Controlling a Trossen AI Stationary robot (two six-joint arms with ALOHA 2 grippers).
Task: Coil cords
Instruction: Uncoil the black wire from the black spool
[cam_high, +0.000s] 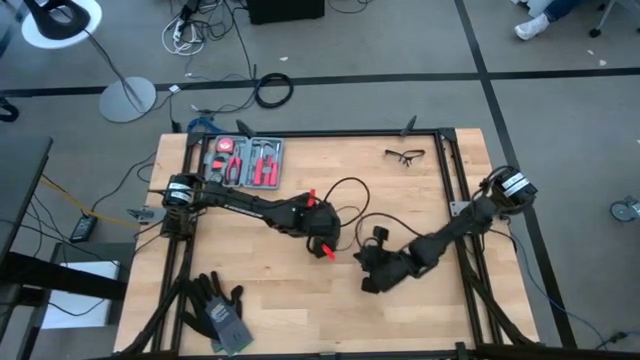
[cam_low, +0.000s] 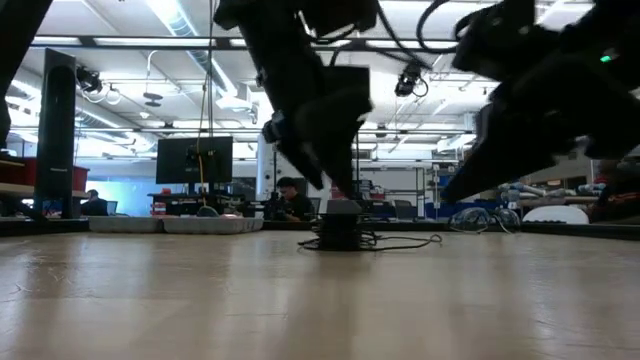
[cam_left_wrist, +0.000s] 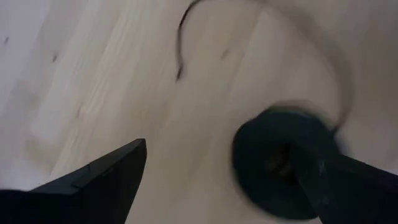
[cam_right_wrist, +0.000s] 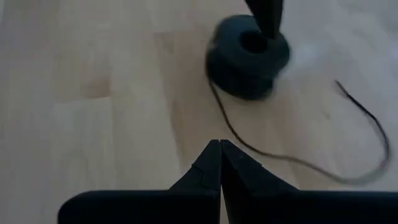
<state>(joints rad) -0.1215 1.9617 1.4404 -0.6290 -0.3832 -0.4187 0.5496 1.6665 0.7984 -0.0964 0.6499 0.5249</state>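
Note:
The thin black cord (cam_high: 350, 183) lies in loose loops on the wooden table, right of the middle. It ends in a round black puck (cam_right_wrist: 249, 56), which lies flat on the table and also shows in the low view (cam_low: 340, 236). My left gripper (cam_high: 322, 238) is open and stands over the puck, with one finger on it. My right gripper (cam_right_wrist: 219, 148) is shut and empty. It is low over the table on the puck's near-right side (cam_high: 366, 283), pointing at the puck. The cord runs past its fingertips without touching them. My left gripper (cam_left_wrist: 217, 150) is open, and the tip of one finger (cam_right_wrist: 264, 17) stands in the puck's centre hollow (cam_right_wrist: 254, 41), coming slanting from above. The other finger (cam_left_wrist: 106, 180) is over bare wood beside the puck. The puck lies flat on the table, and the cord trails slack from its rim.
An open tool case (cam_high: 245, 162) with red-handled pliers stands at the far left. Glasses (cam_high: 405, 155) lie at the far right and dark gloves (cam_high: 220, 310) at the near left. There is bare wood along the near edge.

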